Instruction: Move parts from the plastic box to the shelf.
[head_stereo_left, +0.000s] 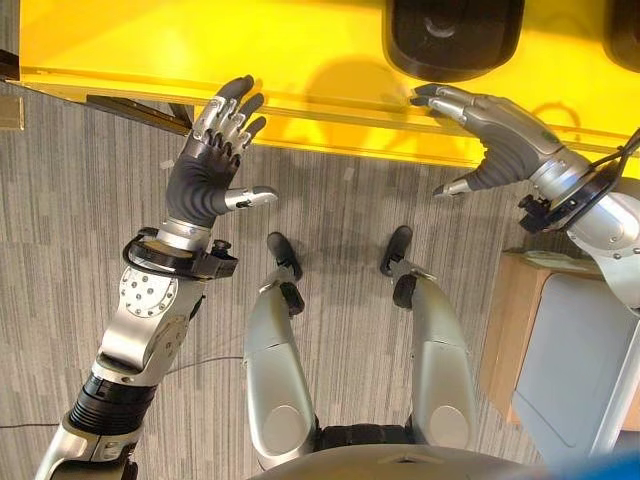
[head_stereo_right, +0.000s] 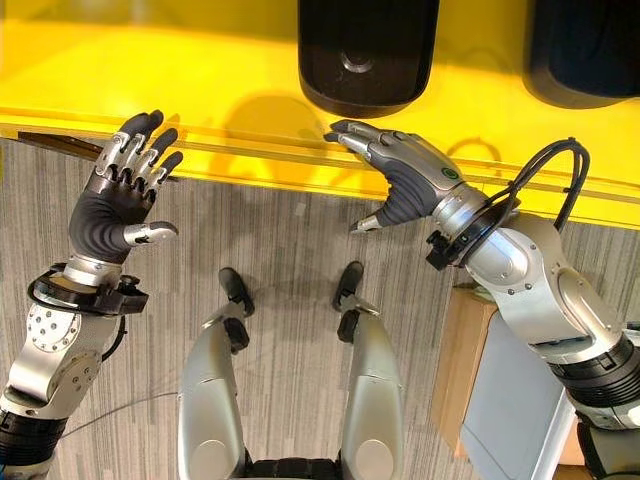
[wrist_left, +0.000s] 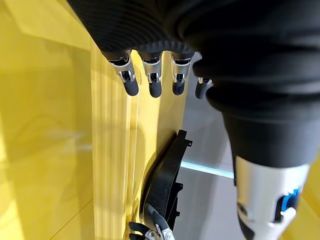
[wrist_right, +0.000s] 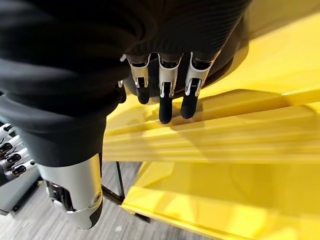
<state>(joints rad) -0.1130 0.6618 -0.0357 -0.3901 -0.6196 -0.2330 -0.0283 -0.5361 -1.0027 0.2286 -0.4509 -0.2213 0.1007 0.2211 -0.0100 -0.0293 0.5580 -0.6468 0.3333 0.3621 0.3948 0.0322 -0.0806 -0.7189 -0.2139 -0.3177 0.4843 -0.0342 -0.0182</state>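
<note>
Black rounded plastic parts (head_stereo_right: 368, 55) sit on yellow shelf (head_stereo_right: 200, 90) near front edge; my left hand (head_stereo_left: 205, 160) & right hand (head_stereo_right: 400, 175) splayed, empty; more maybe left.

We find no readable text, label, number or sign on the yellow shelf (head_stereo_right: 200, 70), on the black parts (head_stereo_right: 365, 50) resting on it, or on either hand.

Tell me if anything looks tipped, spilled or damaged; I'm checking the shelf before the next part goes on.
Nothing stands out. Two black parts sit flat on the yellow shelf, apart from each other. Both hands are open and hold nothing: the left hand near the shelf's front edge, the right hand at the edge.
</note>
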